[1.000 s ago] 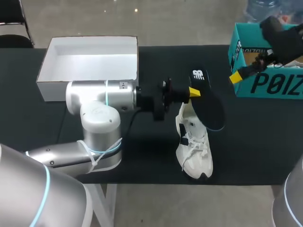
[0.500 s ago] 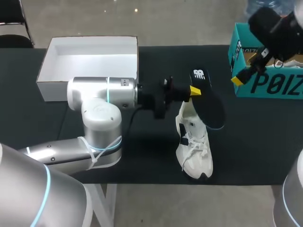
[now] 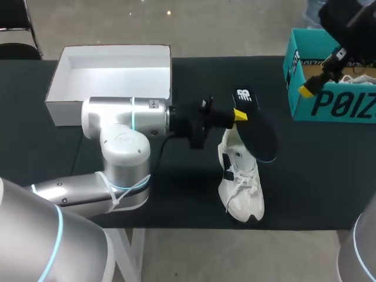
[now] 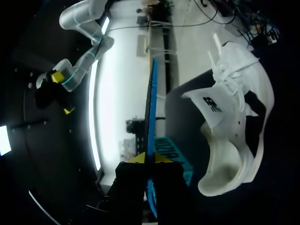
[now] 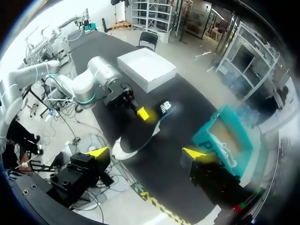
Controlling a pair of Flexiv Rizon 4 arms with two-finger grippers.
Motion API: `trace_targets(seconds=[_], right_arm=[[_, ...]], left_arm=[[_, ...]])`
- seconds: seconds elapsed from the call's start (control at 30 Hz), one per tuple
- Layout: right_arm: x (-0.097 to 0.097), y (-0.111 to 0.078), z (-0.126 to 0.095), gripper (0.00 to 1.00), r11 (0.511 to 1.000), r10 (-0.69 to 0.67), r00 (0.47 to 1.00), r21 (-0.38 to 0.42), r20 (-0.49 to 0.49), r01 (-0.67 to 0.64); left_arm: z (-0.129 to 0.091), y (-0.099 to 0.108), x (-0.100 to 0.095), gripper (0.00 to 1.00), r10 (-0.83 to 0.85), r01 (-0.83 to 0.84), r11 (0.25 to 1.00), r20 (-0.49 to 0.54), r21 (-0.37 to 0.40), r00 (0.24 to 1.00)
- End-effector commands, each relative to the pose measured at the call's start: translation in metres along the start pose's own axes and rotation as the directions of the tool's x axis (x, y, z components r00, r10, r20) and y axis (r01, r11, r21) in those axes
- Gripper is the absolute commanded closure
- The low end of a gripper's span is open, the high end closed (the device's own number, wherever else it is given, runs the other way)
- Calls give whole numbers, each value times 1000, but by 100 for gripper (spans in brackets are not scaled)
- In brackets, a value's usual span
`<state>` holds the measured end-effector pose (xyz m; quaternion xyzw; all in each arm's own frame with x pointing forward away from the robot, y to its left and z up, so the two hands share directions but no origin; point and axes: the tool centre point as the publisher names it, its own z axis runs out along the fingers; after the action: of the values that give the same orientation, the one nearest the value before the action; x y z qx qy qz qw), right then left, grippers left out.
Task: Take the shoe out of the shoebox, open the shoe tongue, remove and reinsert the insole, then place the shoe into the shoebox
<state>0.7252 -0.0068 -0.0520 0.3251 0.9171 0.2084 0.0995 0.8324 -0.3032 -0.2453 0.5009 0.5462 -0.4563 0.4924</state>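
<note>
A white sneaker (image 3: 241, 183) lies on the black table (image 3: 317, 170), toe toward the front edge. Just above its heel opening, my left gripper (image 3: 238, 116) is shut on a black insole (image 3: 257, 134), which slants over the shoe. In the left wrist view the insole (image 4: 151, 108) shows edge-on between the yellow tips, with the sneaker (image 4: 236, 117) beside it. My right gripper (image 5: 147, 153) hangs high over the teal shoebox (image 3: 329, 94) at the right, open and holding nothing. From there it looks down on the sneaker (image 5: 125, 148) and the insole (image 5: 157, 117).
A white box tray (image 3: 111, 73) stands at the back left of the table. My left arm's thick elbow (image 3: 120, 147) covers the left middle. The teal shoebox (image 5: 222, 136) holds pale paper or cloth.
My right arm has risen and drawn back to the right over the teal shoebox. The left gripper and the insole have barely shifted.
</note>
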Motion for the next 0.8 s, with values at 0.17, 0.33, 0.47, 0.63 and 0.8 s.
trace_targets(seconds=[0.17,0.33,0.47,0.63,0.8], right_arm=[[2,-7,2,0,999,36,999,8,-22,-36],[2,-8,2,0,999,48,998,15,-29,-48],[2,-8,2,0,999,48,998,15,-29,-48],[2,-8,2,0,999,48,998,15,-29,-48],[2,-8,2,0,999,48,998,15,-29,-48]], left_arm=[[-4,-1,2,100,-8,8,1000,-9,-12,1000],[-5,-1,2,100,-23,22,1000,-15,-20,1000],[-5,-1,0,100,-27,27,999,-15,-21,1000],[-5,-1,-11,100,-101,100,995,-24,-27,995],[-7,-5,-25,100,-244,244,970,-36,-4,969]])
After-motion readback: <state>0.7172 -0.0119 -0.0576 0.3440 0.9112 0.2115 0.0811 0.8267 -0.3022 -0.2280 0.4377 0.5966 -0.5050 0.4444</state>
